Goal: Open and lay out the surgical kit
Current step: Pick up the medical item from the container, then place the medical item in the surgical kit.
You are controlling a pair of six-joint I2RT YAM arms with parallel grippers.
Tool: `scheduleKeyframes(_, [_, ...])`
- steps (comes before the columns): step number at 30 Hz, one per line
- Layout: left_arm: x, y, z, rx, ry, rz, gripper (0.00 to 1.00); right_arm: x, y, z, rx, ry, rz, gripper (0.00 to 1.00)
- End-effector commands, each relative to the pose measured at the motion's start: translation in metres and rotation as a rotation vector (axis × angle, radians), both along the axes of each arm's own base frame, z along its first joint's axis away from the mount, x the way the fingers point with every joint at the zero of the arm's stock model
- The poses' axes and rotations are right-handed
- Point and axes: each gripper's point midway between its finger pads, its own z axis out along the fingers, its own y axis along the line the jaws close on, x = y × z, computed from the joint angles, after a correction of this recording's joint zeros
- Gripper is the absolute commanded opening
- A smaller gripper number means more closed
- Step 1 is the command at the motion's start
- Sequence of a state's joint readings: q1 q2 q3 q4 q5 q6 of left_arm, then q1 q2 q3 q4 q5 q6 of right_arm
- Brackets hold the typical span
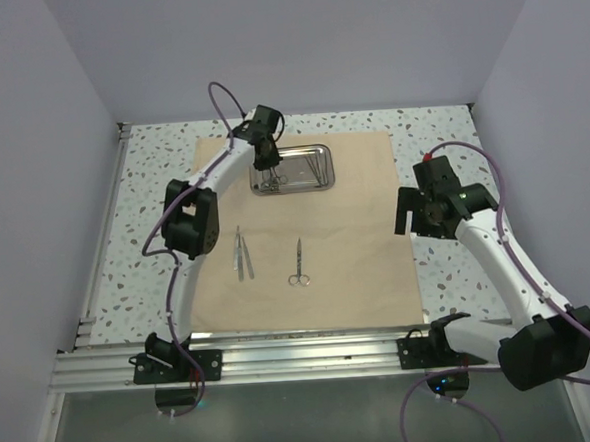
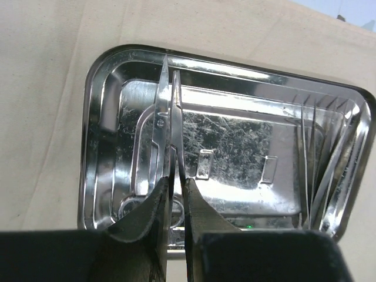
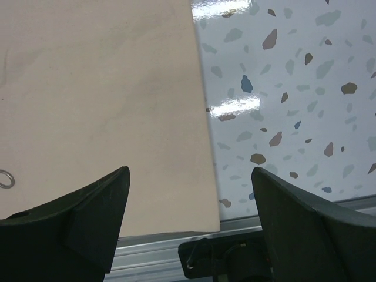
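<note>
The beige cloth wrap [image 1: 356, 237] lies spread flat. The shiny steel tray [image 1: 322, 169] sits at its far edge. My left gripper [image 1: 265, 168] is down in the tray's left end, shut on a slim ring-handled silver instrument [image 2: 167, 100] that points away from the fingers [image 2: 202, 217]. A few thin instruments [image 2: 320, 176] lean at the tray's [image 2: 94, 117] right end. Tweezers [image 1: 242, 254] and ring-handled scissors [image 1: 298, 264] lie on the cloth. My right gripper [image 1: 407, 219] is open and empty above the cloth's right edge [image 3: 106, 106].
The terrazzo table [image 3: 294, 88] shows beyond the cloth on the right. An aluminium rail [image 1: 303, 346] runs along the near edge by the arm bases. White walls close in the left, right and back. A scissor ring [image 3: 6, 178] shows at the right wrist view's left edge.
</note>
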State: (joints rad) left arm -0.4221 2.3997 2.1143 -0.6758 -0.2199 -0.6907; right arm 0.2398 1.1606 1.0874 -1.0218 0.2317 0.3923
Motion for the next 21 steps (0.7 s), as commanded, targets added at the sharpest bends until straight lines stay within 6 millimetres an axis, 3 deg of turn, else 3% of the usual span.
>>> scheduleKeyframes(1, [-0.003,-0.002,0.077,-0.052,-0.118,-0.022,0.0,0.005,0.005,0.008,0.042,-0.055,0.008,0.89])
scheduleKeyframes(3, [-0.013,-0.004,0.079,-0.058,-0.115,-0.032,0.0,0.004,0.007,0.01,0.05,-0.06,0.008,0.89])
scheduleKeyframes(6, [-0.045,-0.009,0.079,-0.041,-0.094,-0.062,0.0,0.004,0.01,0.012,0.074,-0.064,0.008,0.89])
scheduleKeyframes(7, [-0.055,-0.011,0.093,-0.049,-0.114,-0.072,0.0,0.005,0.011,0.014,0.082,-0.067,0.002,0.89])
scheduleKeyframes(8, [-0.076,-0.017,0.074,-0.031,-0.075,-0.094,0.0,0.004,0.013,0.015,0.092,-0.065,0.001,0.89])
scheduleKeyframes(9, [-0.088,-0.019,0.072,-0.027,-0.068,-0.104,0.0,0.003,0.014,0.015,0.097,-0.059,0.002,0.89])
scheduleKeyframes(10, [-0.114,-0.024,0.063,-0.015,-0.041,-0.135,0.0,0.004,0.016,0.019,0.109,-0.065,-0.004,0.89])
scheduleKeyframes(12, [-0.136,-0.032,0.058,-0.022,-0.032,-0.157,0.0,0.003,0.019,0.022,0.13,-0.066,-0.003,0.89])
scheduleKeyframes(16, [-0.195,-0.037,0.025,-0.037,0.06,-0.194,0.0,0.0,0.026,0.016,0.16,-0.046,-0.003,0.89])
scheduleKeyframes(21, [-0.237,-0.047,0.004,-0.045,0.101,-0.216,0.0,-0.011,0.03,0.0,0.171,-0.007,0.005,0.88])
